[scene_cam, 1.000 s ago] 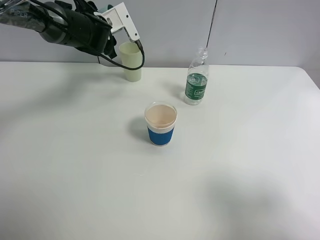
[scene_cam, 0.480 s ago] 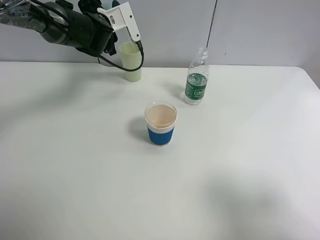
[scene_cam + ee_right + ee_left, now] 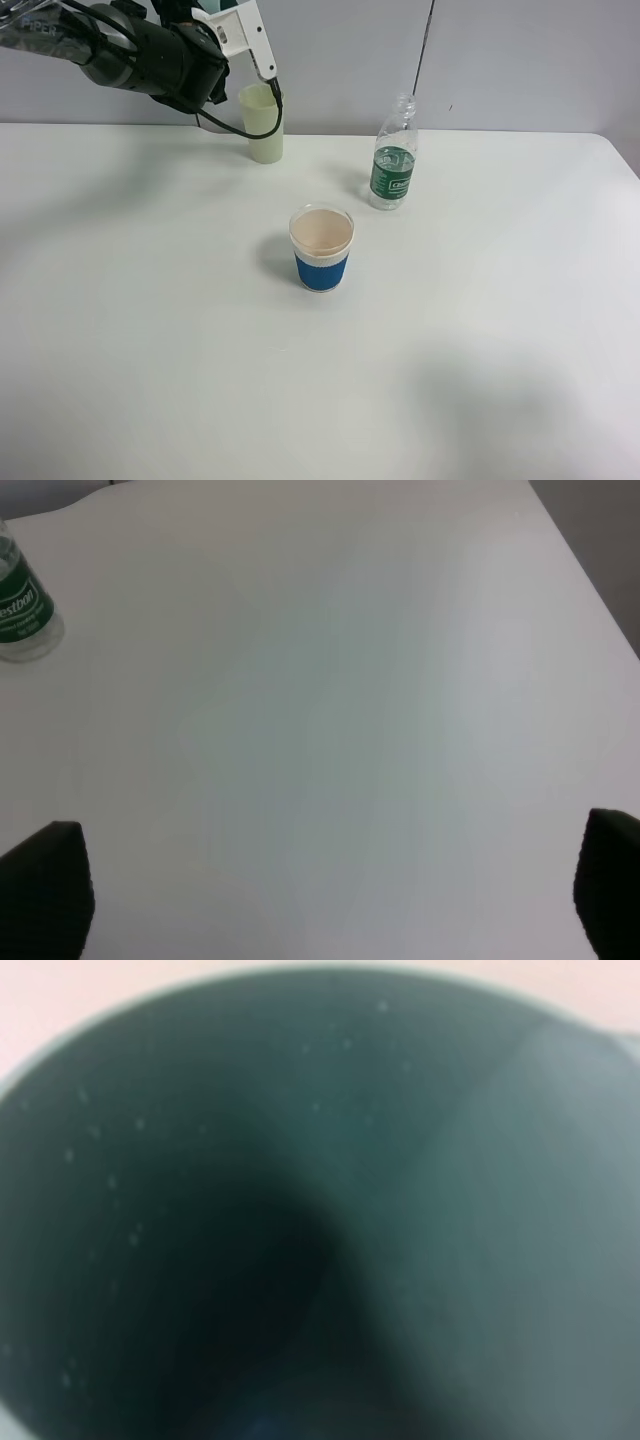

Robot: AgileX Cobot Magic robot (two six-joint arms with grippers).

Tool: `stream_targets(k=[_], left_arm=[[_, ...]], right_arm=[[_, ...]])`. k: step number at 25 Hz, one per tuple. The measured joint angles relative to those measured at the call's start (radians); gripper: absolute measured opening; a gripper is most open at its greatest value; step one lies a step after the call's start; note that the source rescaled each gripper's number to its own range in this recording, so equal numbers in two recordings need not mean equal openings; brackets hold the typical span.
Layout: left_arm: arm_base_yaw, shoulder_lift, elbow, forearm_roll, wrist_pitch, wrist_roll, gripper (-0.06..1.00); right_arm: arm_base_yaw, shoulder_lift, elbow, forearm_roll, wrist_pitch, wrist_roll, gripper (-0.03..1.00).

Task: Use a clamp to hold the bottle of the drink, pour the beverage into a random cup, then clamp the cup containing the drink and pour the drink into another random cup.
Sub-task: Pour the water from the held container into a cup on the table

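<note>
Teal cup [image 3: 320, 1220] is clamped in the left gripper [image 3: 225, 20], raised and tipped just above the yellow cup [image 3: 264, 124]. The tilt should be deepened slowly, lip kept over that cup. The right gripper [image 3: 330, 900], jaws apart, hangs empty to the right of the bottle [image 3: 393, 155].

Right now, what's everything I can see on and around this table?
Table: one, white, fills the view.
Paper cup: one, blue sleeve, table middle.
Bottle: one, clear with green label, upright behind the paper cup, to its right.
Pale tumbler: one, yellow-green, at the far edge.
Teal cup: one, dark inside fills the left wrist view, clamped.
Left gripper: one, black and white, raised above the pale tumbler.
Right gripper: one, dark fingertips apart over bare table.
</note>
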State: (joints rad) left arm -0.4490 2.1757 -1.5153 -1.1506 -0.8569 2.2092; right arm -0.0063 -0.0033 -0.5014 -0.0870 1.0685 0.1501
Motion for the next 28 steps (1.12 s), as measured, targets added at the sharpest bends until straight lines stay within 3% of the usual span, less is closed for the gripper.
stream_targets(k=[20, 28], left_arm=[[0.000, 0.000, 0.000, 0.100, -0.063, 0.001, 0.01], [0.000, 0.013, 0.000, 0.130, -0.074, 0.085, 0.01]], right_arm=[[0.000, 0.000, 0.000, 0.000, 0.000, 0.000, 1.00], [0.000, 0.000, 0.000, 0.000, 0.000, 0.000, 1.00]])
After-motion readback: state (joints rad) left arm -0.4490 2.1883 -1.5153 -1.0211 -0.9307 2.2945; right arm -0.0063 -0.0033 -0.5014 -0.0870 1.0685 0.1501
